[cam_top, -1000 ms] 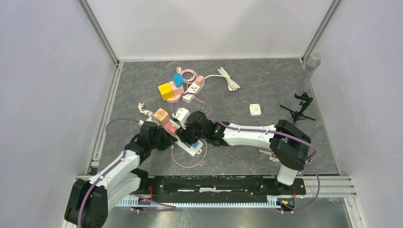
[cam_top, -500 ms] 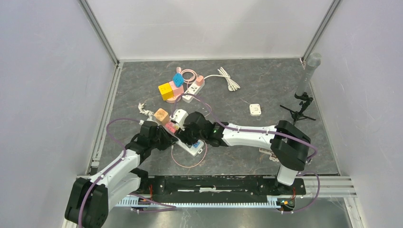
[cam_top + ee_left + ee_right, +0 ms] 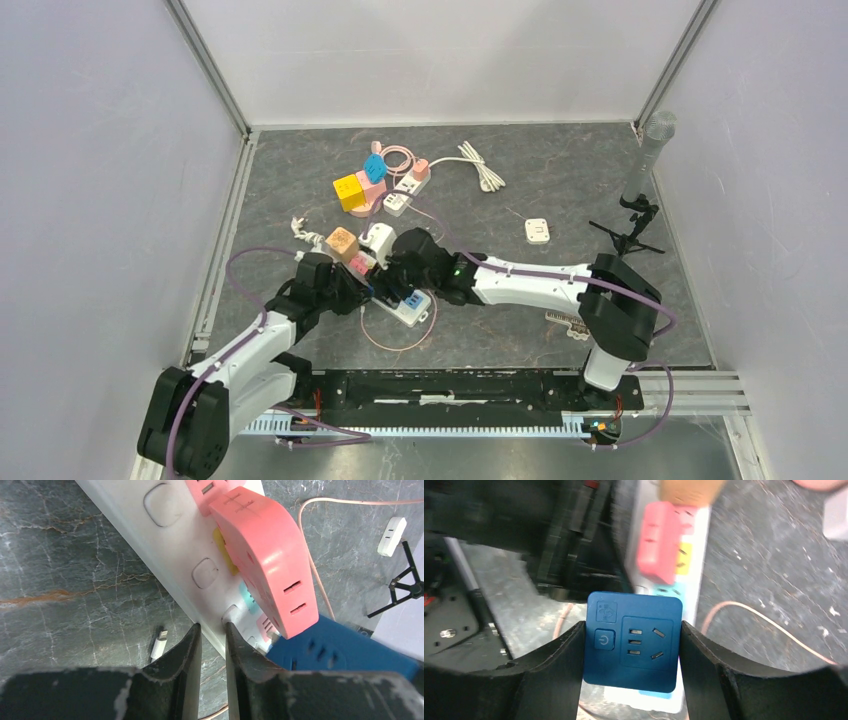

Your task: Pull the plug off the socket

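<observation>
Blue moulded plastic fills the right wrist view: the plug (image 3: 633, 640), a square, round-cornered block with a power button and a socket face, is clamped flat-sided between the fingers of the right gripper (image 3: 632, 647). From the top camera it sits over the middle of the white power strip (image 3: 170, 540), which lies toward 7 o'clock of the table's (image 3: 75, 580) middle. Whether its pins have cleared the slots cannot be told. The left gripper (image 3: 211, 630) has its jaws nearly together, tips against the strip's long edge — pinching or merely bearing on it is unclear.

The pull is probably best made square to the strip's face, without rocking, since the glossy shell offers little friction and a tilt could bind the pins. The left arm should brace hard so the light strip does not lift. The rounded pink adapter (image 3: 265, 555) stands just beside the plug at 10 o'clock — worth avoiding — and a thin pink cable (image 3: 320, 585) trails over the veined, stone-patterned surface.
</observation>
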